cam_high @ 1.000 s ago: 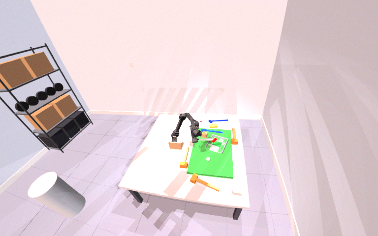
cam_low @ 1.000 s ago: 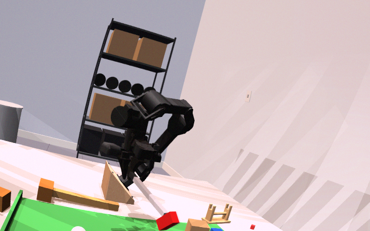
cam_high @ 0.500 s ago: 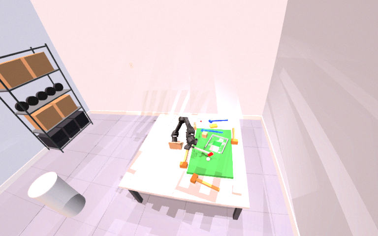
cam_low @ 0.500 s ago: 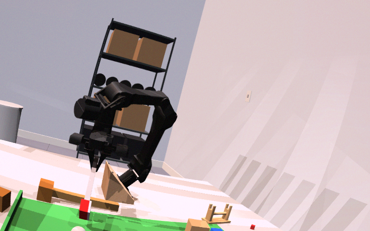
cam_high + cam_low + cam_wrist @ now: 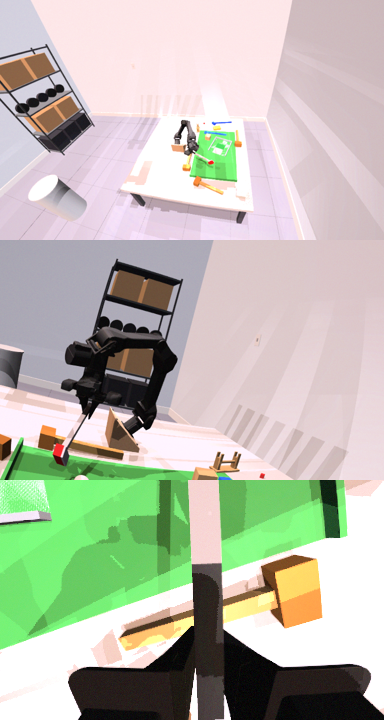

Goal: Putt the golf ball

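Observation:
My gripper [image 5: 193, 152] [image 5: 88, 410] [image 5: 204, 631] is shut on the dark grip of the red putter [image 5: 210, 162] [image 5: 58, 452] [image 5: 205, 525]. The pale shaft slants down from the fingers and its red head is low over the green mat [image 5: 201, 173] [image 5: 31, 469]. The white golf ball [image 5: 81, 477] shows at the bottom edge of the exterior view, nearer that camera than the head; in the top view the head seems to hide it. The raised green [image 5: 220, 146] with its white ramp [image 5: 217, 151] lies inside grey rails [image 5: 231, 144], farther back on the mat.
An orange mallet [image 5: 186, 167] [image 5: 47, 437] [image 5: 300, 592] lies under the gripper beside the mat. Another mallet [image 5: 208, 186] lies by the front edge, a third [image 5: 238, 143] at the right. A wooden block [image 5: 207, 137] [image 5: 204, 474] and blue putter [image 5: 215, 133] lie at the mat's back.

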You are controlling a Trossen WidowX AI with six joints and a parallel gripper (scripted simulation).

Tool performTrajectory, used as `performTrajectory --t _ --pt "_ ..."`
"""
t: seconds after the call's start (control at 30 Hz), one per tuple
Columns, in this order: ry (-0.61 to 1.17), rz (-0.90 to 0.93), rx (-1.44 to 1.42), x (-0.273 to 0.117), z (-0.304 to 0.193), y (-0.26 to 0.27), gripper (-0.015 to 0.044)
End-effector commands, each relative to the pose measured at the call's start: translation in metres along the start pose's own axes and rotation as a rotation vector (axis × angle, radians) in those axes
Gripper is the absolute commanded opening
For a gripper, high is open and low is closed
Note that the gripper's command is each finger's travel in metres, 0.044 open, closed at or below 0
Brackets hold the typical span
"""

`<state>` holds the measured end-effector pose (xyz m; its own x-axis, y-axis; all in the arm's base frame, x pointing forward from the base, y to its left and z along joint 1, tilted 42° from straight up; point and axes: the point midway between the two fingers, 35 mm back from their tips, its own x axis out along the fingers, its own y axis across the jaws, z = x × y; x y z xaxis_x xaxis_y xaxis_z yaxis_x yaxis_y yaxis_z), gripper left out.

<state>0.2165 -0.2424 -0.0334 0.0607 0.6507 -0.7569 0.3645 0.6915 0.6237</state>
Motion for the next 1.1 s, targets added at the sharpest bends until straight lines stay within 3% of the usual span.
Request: performTrajectory --t 0.0,1.07 --pt "-0.005 0.002 0.005 0.014 0.001 0.0 0.0" --pt "0.007 0.001 0.001 0.055 -0.001 0.001 0.0"
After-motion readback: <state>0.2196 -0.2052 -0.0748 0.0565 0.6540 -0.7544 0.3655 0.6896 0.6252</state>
